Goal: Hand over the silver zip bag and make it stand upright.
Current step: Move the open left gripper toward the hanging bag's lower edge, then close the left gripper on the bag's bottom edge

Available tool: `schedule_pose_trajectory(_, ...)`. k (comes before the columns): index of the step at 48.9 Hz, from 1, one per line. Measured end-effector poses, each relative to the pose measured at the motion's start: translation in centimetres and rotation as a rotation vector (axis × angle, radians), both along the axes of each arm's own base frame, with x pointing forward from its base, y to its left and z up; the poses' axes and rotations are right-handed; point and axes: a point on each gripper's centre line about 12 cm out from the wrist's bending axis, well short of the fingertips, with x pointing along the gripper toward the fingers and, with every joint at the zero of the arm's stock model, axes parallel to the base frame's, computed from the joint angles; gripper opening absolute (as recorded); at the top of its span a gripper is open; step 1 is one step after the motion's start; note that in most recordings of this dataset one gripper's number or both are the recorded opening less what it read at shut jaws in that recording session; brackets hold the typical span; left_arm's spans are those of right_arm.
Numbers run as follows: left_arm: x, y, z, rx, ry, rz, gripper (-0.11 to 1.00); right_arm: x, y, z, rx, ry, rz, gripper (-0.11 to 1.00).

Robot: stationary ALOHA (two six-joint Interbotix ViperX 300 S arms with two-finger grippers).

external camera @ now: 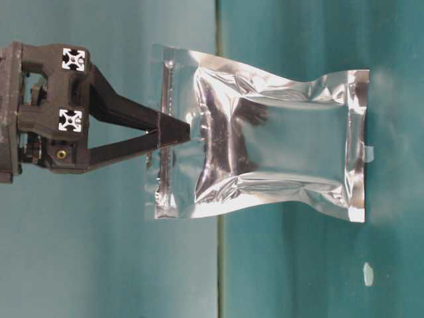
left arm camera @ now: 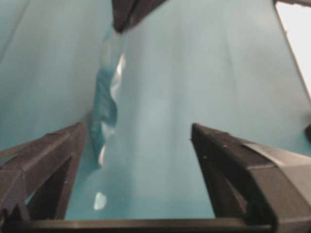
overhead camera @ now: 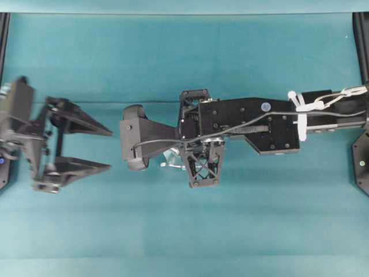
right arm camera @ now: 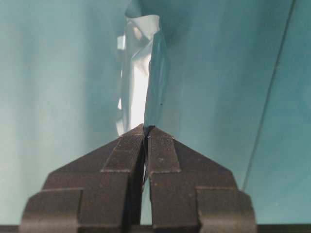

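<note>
The silver zip bag (external camera: 278, 139) hangs from my right gripper (external camera: 189, 129), which is shut on its zip-seal end. In the right wrist view the pads (right arm camera: 163, 150) pinch the bag (right arm camera: 141, 73), seen edge-on. From overhead the right arm reaches across the middle and hides most of the bag (overhead camera: 171, 157). I cannot tell whether the bag's lower end touches the table. My left gripper (overhead camera: 110, 149) is open and empty, left of the bag. In the left wrist view the bag (left arm camera: 104, 97) stands ahead beyond the left finger (left arm camera: 58, 160), clear of both.
Small white scraps lie on the teal table: one (external camera: 368, 273) beside the bag, one (external camera: 369, 154) at its lower end, and one (left arm camera: 99, 200) shows between the left fingers. Black frame posts (overhead camera: 362, 40) stand at the table's side edges.
</note>
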Motion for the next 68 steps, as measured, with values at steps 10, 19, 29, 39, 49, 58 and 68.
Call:
schedule_pose_trajectory(10, 1.4, 0.4, -3.0, 0.005, -0.005, 0.012, 0.92, 0.1, 0.0, -0.1, 0.002, -0.001, -0.001, 0.03)
schedule_pose_trajectory(19, 2.5, 1.3, -5.8, 0.004, -0.005, 0.042, 0.92, 0.1, -0.3, 0.1, 0.002, -0.006, -0.004, 0.03)
schedule_pose_trajectory(29, 4.6, 1.4, -8.6, -0.003, 0.022, 0.049, 0.92, 0.1, -0.8, -0.1, 0.002, -0.006, -0.018, 0.03)
schedule_pose_trajectory(39, 7.2, 1.5, -10.6, -0.004, 0.035, 0.049, 0.92, 0.1, -0.7, -0.1, 0.0, -0.006, -0.016, 0.03)
schedule_pose_trajectory(49, 9.3, 1.6, -11.8, -0.013, 0.02, 0.052, 0.91, 0.1, -0.7, -0.1, 0.0, -0.008, -0.016, 0.03)
schedule_pose_trajectory(58, 11.1, 1.6, -12.6, -0.015, 0.016, 0.053, 0.91, 0.2, -0.7, 0.0, 0.002, -0.015, -0.015, 0.03)
schedule_pose_trajectory(68, 12.0, 1.9, -12.8, -0.015, 0.008, 0.06, 0.91, 0.3, -0.7, 0.0, 0.003, -0.02, -0.015, 0.03)
